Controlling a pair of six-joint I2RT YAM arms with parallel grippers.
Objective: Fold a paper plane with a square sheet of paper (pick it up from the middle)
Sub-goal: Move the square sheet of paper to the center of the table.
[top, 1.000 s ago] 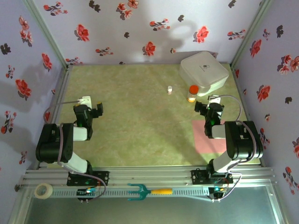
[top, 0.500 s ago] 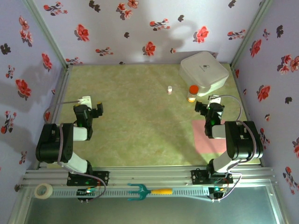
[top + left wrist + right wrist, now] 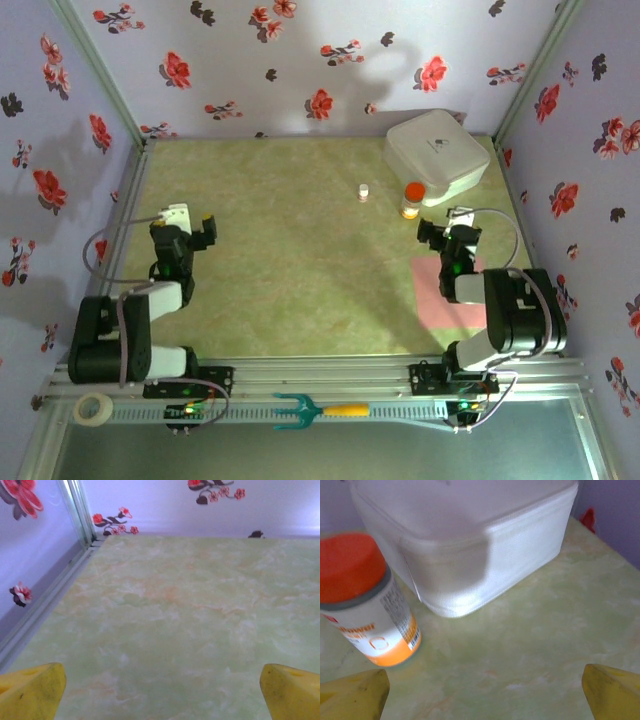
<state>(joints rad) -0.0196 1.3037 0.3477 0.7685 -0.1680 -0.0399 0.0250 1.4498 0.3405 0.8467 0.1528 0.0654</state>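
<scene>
The square sheet of paper point(image 3: 432, 292) lies flat at the right side of the table point(image 3: 300, 280), partly under the right arm, and nothing has hold of it yet. The right gripper point(image 3: 447, 237) hangs with its jaws spread wide and empty, aimed past the sheet at the white box point(image 3: 485, 545) and the orange-capped bottle point(image 3: 365, 605). To start well, the wrist probably needs to draw back and tip down over the middle of the sheet, then pinch so the thin paper buckles up between the fingers rather than sliding flat. The left gripper point(image 3: 183, 233) is equally wide and empty above bare table. Against a second ago, the left arm's big links sit lower, nearer its base, with a cable loop showing beside it — the paper itself has not shifted.
</scene>
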